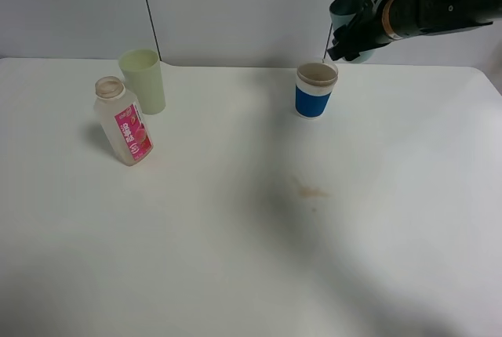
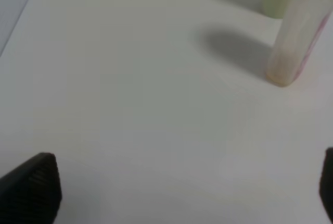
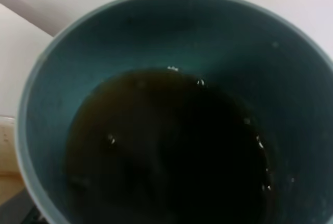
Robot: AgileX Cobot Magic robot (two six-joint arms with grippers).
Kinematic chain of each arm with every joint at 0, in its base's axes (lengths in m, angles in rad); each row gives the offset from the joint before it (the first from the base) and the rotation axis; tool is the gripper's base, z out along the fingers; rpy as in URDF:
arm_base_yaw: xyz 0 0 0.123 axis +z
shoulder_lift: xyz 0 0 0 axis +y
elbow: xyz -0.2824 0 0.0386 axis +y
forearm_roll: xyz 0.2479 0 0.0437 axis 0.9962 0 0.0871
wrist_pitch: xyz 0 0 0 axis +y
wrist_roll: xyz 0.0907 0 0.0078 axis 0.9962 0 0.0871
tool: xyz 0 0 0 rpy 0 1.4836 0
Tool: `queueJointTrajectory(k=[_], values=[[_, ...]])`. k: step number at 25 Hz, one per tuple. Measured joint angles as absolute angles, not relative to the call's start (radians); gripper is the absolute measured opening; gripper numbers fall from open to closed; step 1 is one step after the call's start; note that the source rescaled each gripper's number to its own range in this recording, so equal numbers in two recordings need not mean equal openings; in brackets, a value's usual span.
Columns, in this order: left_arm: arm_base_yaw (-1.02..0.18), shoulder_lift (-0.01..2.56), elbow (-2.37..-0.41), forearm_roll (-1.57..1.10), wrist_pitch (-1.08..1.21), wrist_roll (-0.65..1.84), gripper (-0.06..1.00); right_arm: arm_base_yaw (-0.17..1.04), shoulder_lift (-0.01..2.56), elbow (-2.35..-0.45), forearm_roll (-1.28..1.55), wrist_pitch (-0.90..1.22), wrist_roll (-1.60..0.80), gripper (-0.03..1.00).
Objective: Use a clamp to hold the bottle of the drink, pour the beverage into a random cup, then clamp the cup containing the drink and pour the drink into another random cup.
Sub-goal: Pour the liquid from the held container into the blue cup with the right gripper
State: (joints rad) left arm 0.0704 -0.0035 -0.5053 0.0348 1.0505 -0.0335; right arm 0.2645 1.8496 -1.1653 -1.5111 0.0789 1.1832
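A plain white table (image 1: 235, 274) is stretching out under a pale panelled wall (image 1: 235, 0), with a faint brownish stain (image 1: 311, 191) showing near its middle. The right gripper (image 1: 354, 39) is holding the teal cup (image 1: 343, 14) in the air, clamped on its wall, just above and behind the blue-banded cup (image 1: 316, 90) standing on the table. The right wrist view is looking straight down into the teal cup, where the dark brown beverage (image 3: 171, 151) is lying low with small bubbles at its edge. The cup is probably behaving as light, thin, smooth plastic: it is likely flexing under a hard squeeze and slipping under a weak one, while the liquid is shifting its weight as it tips, so a firm mid-wall hold is looking safest. The left gripper (image 2: 179, 187) is hanging over bare table, fingers spread wide and gripping nothing. Well apart on the left, the bottle (image 1: 123, 121) is standing just beside the pale yellow-green tumbler (image 1: 143, 80). Its pink label (image 1: 133, 131) is carrying print too small to read.
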Motion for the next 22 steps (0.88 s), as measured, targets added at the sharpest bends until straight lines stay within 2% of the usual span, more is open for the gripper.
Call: queueJointTrajectory(k=[11, 22], values=[[0.070, -0.003, -0.505, 0.035, 1.050, -0.033, 1.00, 0.310, 1.850, -1.165, -1.651, 0.157, 1.086, 0.00], [0.070, -0.003, -0.505, 0.035, 1.050, -0.033, 1.00, 0.319, 1.851, -1.165, -1.673, 0.173, 0.953, 0.00]])
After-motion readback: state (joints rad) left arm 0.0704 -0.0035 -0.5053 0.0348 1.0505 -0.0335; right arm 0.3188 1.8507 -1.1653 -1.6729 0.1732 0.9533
